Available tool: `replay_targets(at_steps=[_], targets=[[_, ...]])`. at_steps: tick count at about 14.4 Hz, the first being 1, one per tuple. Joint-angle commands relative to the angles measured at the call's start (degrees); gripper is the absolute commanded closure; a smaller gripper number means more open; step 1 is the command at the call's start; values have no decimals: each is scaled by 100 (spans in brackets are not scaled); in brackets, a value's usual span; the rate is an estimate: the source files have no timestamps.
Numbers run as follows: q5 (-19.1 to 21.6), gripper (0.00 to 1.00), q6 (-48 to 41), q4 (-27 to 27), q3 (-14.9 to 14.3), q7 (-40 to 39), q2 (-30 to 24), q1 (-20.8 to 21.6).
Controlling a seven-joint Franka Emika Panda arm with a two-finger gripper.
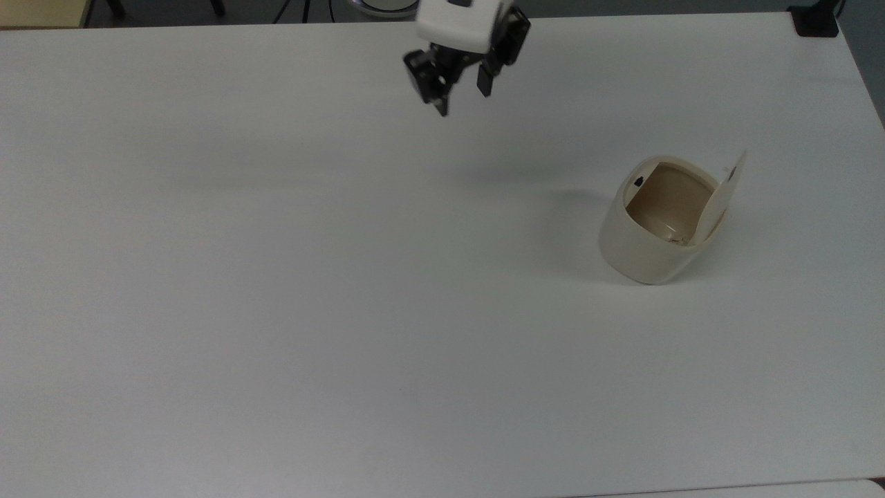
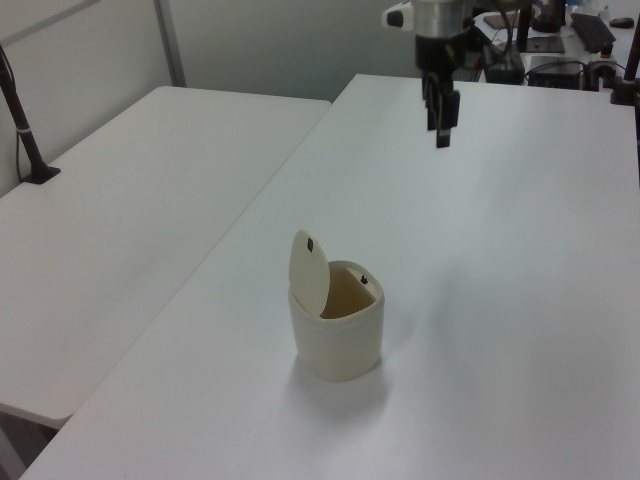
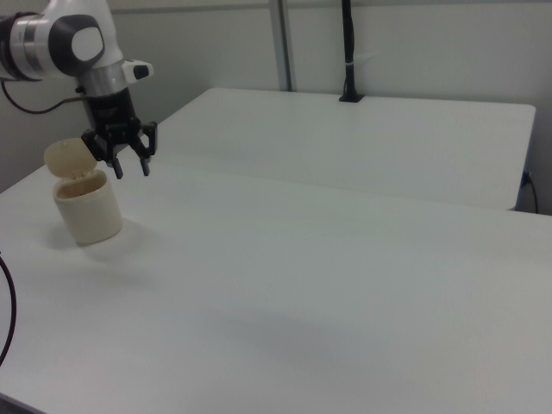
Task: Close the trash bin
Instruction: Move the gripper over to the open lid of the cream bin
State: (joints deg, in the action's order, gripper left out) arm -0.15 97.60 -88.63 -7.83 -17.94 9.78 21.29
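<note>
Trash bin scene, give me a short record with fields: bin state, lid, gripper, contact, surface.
bin: trash bin upright, open, tan inside
lid: lid raised on the bin's side toward the top view's right
button: black button at the rim, opposite the lid
gripper: gripper open, in the air, toward the top view's upper left of the bin
contact: none
surface: white table

no readable text, no labels, no brand marks, no numbers, no signs anywhere

Top view looks down; left, right views look across the table (image 1: 276,277) from different angles.
</note>
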Motion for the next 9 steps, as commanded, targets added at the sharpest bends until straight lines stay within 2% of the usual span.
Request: replay_targets(at_steps=[1,2,5,9], targets=[[217,69,600,143,-175,-201,226,393],[296,75,654,257,-175,-192,270,480],[384,85,873,495,-167,-122,384,770],[437,88,1638,1074,-167,343,954,1245]])
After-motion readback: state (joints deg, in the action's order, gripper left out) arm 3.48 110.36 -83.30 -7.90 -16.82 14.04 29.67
